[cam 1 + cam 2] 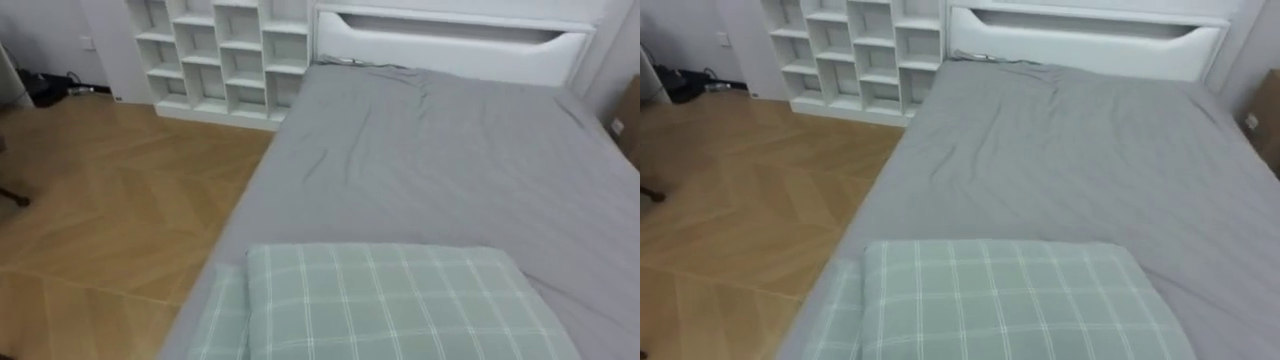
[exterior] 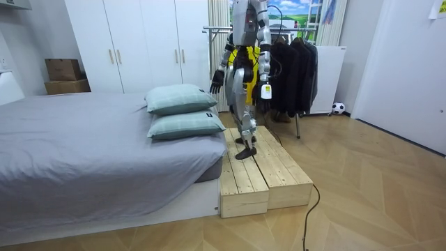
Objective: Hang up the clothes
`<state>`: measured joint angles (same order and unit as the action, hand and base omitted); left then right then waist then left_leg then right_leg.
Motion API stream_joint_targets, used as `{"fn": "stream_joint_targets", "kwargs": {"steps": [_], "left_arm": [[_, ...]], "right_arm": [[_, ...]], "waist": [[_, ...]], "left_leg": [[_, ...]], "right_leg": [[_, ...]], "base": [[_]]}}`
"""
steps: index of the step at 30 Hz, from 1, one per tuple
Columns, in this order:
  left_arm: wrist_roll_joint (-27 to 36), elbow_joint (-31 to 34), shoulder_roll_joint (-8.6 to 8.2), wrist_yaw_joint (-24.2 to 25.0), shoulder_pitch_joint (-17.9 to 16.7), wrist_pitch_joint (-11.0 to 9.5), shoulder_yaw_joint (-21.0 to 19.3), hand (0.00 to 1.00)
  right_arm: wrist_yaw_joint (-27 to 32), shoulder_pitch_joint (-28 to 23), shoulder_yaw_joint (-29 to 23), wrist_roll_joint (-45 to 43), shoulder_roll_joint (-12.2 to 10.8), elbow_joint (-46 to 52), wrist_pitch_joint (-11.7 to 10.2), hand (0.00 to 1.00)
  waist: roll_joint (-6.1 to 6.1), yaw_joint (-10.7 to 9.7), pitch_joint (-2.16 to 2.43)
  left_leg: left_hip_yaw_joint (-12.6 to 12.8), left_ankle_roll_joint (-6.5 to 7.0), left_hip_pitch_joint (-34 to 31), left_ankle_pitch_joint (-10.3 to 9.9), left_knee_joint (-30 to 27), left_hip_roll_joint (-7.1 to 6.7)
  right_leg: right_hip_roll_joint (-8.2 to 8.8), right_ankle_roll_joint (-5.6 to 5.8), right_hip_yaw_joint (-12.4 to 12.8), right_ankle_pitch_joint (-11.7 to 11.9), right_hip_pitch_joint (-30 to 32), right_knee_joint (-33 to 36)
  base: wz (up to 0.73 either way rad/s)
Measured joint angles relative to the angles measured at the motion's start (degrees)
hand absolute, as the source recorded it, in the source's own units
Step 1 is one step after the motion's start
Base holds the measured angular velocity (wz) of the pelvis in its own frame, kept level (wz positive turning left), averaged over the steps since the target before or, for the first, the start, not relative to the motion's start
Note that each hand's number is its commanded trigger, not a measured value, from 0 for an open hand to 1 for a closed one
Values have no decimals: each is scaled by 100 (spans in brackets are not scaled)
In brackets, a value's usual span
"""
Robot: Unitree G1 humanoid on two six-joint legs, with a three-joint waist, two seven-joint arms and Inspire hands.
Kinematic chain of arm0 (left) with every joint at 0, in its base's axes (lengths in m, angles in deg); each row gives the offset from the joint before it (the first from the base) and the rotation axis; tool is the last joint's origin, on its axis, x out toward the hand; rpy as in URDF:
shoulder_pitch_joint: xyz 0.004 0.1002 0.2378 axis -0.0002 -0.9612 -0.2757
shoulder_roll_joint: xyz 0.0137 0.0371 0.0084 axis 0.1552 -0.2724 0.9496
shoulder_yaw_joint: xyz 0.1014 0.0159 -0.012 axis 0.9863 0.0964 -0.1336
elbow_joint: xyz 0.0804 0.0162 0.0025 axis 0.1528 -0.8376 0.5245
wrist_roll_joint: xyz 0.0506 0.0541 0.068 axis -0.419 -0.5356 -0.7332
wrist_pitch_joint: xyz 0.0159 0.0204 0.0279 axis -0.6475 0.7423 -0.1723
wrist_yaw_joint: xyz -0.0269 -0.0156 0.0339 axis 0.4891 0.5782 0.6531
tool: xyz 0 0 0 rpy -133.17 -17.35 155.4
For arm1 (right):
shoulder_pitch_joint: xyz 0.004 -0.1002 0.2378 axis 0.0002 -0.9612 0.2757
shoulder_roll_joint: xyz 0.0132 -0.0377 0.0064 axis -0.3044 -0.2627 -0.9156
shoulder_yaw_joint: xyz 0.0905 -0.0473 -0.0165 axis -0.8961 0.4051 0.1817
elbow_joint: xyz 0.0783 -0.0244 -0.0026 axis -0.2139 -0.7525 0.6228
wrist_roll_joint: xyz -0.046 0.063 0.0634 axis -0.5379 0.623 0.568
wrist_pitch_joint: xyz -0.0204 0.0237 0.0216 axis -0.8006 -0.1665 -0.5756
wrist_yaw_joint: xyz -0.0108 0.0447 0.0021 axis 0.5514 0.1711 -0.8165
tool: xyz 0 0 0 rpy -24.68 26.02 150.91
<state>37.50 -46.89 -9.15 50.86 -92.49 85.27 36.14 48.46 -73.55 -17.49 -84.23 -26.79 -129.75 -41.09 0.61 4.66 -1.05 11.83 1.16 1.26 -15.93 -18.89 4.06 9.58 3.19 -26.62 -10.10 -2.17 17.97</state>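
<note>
In the room view I stand on a wooden platform (image 2: 261,174) at the pillow end of the bed, facing along the bed. Behind me a clothes rack (image 2: 223,29) holds several dark garments (image 2: 293,66). Something yellow (image 2: 245,57) shows against my front; no hand holds it. My right hand (image 2: 216,82) hangs toward the bed with its fingers spread and nothing in it. My left hand (image 2: 265,89) hangs at my side before the dark garments.
The grey bed (image 1: 450,150) stretches ahead to a white headboard (image 1: 450,40), with green checked pillows (image 1: 400,300) right below me. A white cube shelf (image 1: 220,55) stands at the far left. White wardrobes (image 2: 139,42) line the wall. Wooden floor (image 1: 100,200) lies left of the bed.
</note>
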Motion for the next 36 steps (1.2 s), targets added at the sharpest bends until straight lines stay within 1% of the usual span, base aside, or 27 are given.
{"fn": "stream_joint_targets", "kwargs": {"steps": [1,2,3,4,6,8,9,11,13,14,15,16,20,22,25,26,29,31,36], "left_arm": [[71,164,18,-66,19,-30,33,0],[126,216,17,-84,49,-64,37,0],[214,223,12,-91,158,-99,36,0],[296,223,6,-104,201,-130,34,0],[322,222,-13,-123,249,-209,35,0],[327,222,-13,-133,259,-231,35,0],[336,222,-17,-149,275,-231,43,0],[443,203,-46,-158,187,-228,82,0],[563,202,-71,-161,117,-228,164,0],[565,203,-84,-161,85,-229,181,0],[566,202,-121,-161,27,-229,196,0],[566,201,-152,-161,-6,-229,208,0],[563,201,-213,-126,-49,-229,257,0],[560,205,-230,-53,-66,-229,252,0],[561,205,-255,4,-64,-229,258,0],[561,205,-254,23,-67,-228,257,0],[556,205,-254,116,-64,-225,251,0],[556,204,-254,188,-70,-224,247,0],[557,205,-239,290,-77,-222,245,0]], "right_arm": [[82,-152,0,-4,-7,3,-8,0],[106,-152,0,-4,-8,1,-15,0],[117,-157,0,-3,-7,-10,-66,0],[106,-200,0,1,-8,-15,-122,0],[85,-240,-4,60,-13,-5,-160,0],[32,-283,-2,200,-43,9,-165,0],[7,-310,-3,281,-75,5,-158,0],[-101,-316,-4,307,-92,4,-153,0],[-139,-306,0,295,-93,5,-153,0],[-152,-306,0,290,-94,5,-153,0],[-161,-307,-1,282,-98,5,-155,0],[-172,-304,1,282,-101,1,-156,0],[-259,-299,-26,284,-99,-13,-164,0],[-344,-297,-93,282,-99,-10,-171,0],[-385,-318,-174,291,-100,-11,-170,0],[-392,-314,-174,296,-101,-12,-169,0],[-392,-315,-178,353,-100,-14,-166,0],[-392,-324,-178,468,-100,-30,-158,0],[-395,-346,-180,658,-102,-54,-140,0]], "waist": [[16,-20,110],[4,-14,107],[-13,-42,110],[-29,-117,102],[-11,-143,113],[27,-153,101],[69,-168,97],[105,-186,119],[135,-177,103],[137,-179,102],[136,-188,101],[133,-197,101],[96,-232,88],[51,-280,78],[6,-290,79],[13,-293,72],[7,-290,73],[3,-284,69],[11,-289,66]], "left_leg": [[-25,-47,-15,3,-25,0],[-22,-70,-9,-12,-39,22],[-36,-88,2,3,-24,49],[-72,-95,10,24,13,40],[-84,-96,46,29,48,28],[-82,-96,100,29,114,20],[-84,-105,159,35,169,12],[-81,-106,239,35,243,4],[-87,-111,260,38,282,6],[-84,-112,268,38,293,6],[-83,-116,293,41,330,0],[-88,-118,298,42,345,-3],[-93,-150,322,58,389,7],[-97,-181,336,76,445,17],[-97,-216,343,102,517,21],[-99,-227,343,109,530,27],[-113,-238,343,116,542,35],[-117,-240,343,117,546,29],[-127,-239,344,117,546,25]], "right_leg": [[-74,4,-19,57,-147,-267],[-119,-6,-45,33,-225,-390],[-185,-33,-74,81,-343,-525],[-238,-30,-97,98,-391,-542],[-260,-19,-22,104,-391,-534],[-264,-1,-5,122,-408,-536],[-269,5,-1,126,-448,-553],[-296,25,23,132,-518,-624],[-310,29,71,136,-514,-638],[-317,30,139,137,-514,-644],[-333,36,330,140,-520,-666],[-357,50,469,149,-547,-742],[-399,62,477,158,-610,-845],[-416,61,481,158,-604,-861],[-443,38,487,173,-603,-929],[-453,36,487,174,-598,-933],[-470,36,498,173,-600,-937],[-471,42,622,169,-600,-942],[-470,43,628,168,-608,-943]], "base": [[33],[13],[12],[17],[3],[-4],[0],[-2],[-6],[-3],[0],[0],[2],[0],[0],[0],[0],[0],[0]]}}
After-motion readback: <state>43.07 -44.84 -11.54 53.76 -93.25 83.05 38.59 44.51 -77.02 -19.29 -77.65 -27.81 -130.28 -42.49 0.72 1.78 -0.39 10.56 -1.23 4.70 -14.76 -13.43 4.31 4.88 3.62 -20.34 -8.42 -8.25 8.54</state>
